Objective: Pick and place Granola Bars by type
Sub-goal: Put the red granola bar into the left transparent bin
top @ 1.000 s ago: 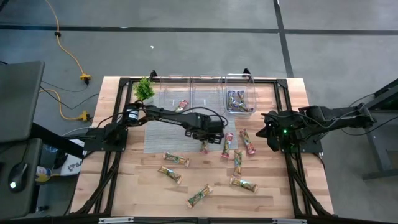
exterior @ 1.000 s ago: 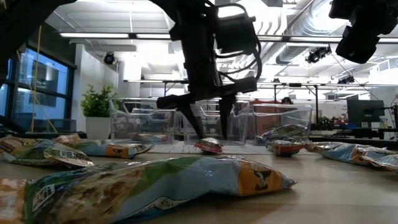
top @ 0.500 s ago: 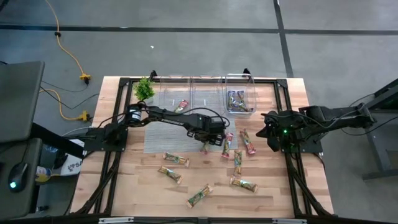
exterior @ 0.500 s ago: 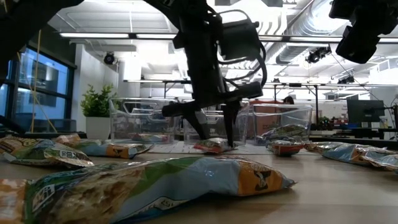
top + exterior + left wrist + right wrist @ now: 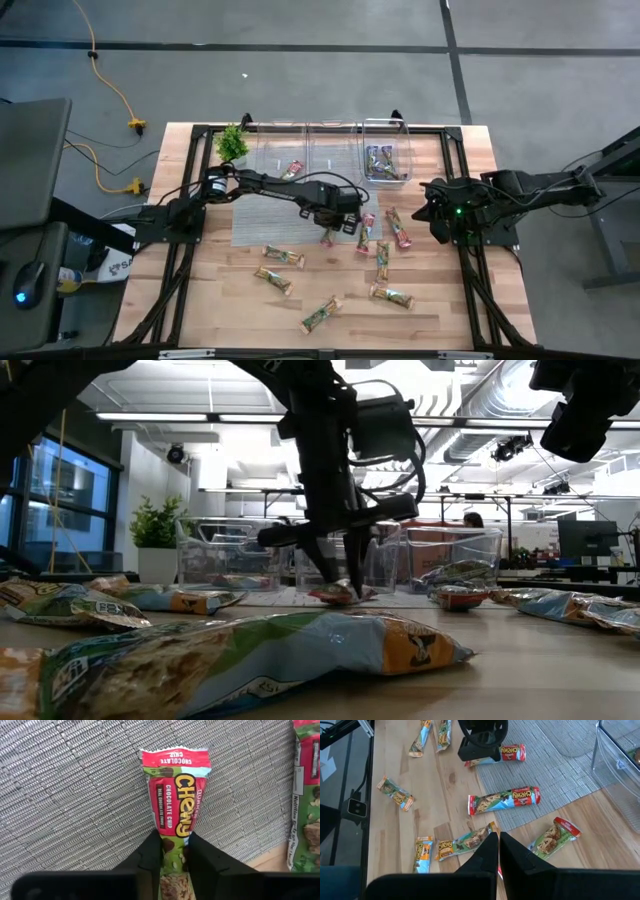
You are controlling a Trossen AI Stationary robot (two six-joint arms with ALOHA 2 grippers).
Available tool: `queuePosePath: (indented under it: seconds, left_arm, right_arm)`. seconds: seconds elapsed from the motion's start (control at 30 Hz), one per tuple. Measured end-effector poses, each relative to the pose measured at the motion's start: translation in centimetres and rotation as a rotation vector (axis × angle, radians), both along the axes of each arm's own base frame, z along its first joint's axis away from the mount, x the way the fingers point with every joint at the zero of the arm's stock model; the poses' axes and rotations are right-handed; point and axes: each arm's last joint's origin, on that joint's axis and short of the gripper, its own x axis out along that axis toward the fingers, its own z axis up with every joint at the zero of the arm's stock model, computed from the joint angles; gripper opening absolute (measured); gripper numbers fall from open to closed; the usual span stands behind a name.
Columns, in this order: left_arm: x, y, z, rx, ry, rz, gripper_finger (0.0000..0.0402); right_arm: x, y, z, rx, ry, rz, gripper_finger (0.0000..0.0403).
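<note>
On the grey woven mat (image 5: 75,795), the left gripper (image 5: 174,857) pinches the middle of a red-and-green wrapped chewy granola bar (image 5: 175,795), its two dark fingers (image 5: 150,855) closed against the wrapper's sides; the bar seems to lie flat near the mat's edge. Off the mat, the right gripper (image 5: 498,851) hangs above scattered bars, fingers pressed together

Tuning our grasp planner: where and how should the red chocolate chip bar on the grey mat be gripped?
Across its narrow width near the middle, from straight above. The red chocolate chip bar lies flat on the grey mat, long edges exposed; the left gripper straddles it this way.
</note>
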Motion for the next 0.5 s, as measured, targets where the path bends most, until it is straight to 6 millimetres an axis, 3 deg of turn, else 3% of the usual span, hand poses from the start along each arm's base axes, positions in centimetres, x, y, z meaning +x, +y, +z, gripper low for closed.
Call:
queuePosePath:
  seconds: [0.17,0.37,0.5]
  left_arm:
    - [0.2,0.3,2.3,0.011,0.006,-0.052,0.0052]
    - [0.1,0.4,11.0,0.102,-0.013,-0.132,0.0051]
    - [-1.5,0.9,16.4,0.246,0.009,-0.101,0.0050]
  right_arm:
    - [0.0,0.0,0.0,-0.001,0.001,0.000,0.0000]
    - [0.0,0.0,0.0,-0.001,0.001,0.000,0.0000]
    - [0.0,0.0,0.0,-0.002,0.001,0.000,0.0000]
